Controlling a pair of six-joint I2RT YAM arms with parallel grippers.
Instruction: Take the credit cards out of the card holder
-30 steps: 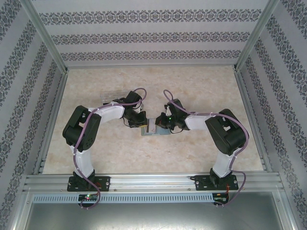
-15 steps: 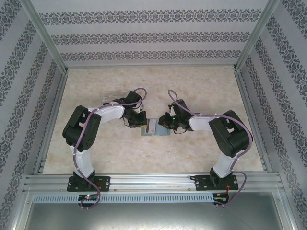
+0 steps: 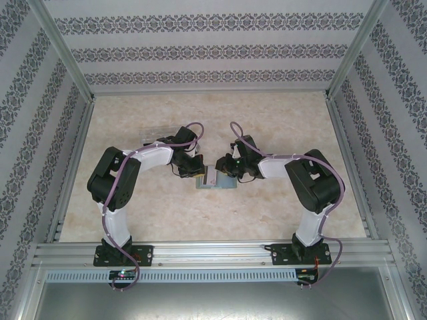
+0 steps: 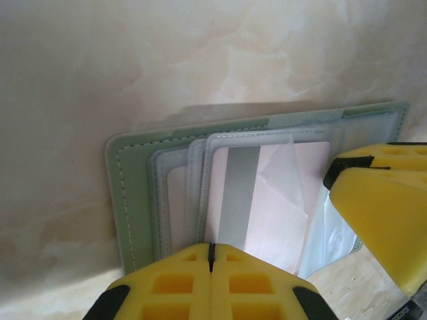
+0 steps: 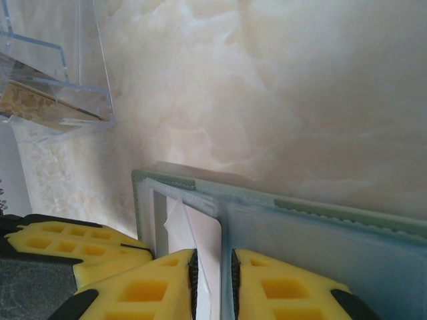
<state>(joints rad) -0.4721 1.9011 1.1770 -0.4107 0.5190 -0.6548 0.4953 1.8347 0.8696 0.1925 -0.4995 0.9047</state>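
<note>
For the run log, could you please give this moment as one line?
left gripper: shut at card holder edge | right gripper: slightly open over whitish card, card in pocket

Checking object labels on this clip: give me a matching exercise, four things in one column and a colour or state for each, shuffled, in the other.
Things:
1. card holder
2. card
3. tray
4. left gripper

Colour or state:
A. clear plastic
B. shut, fingers pressed together
C. pale green, lying open on the table
D. whitish with a grey stripe

Pairs: 1-C, 2-D, 3-A, 4-B
</note>
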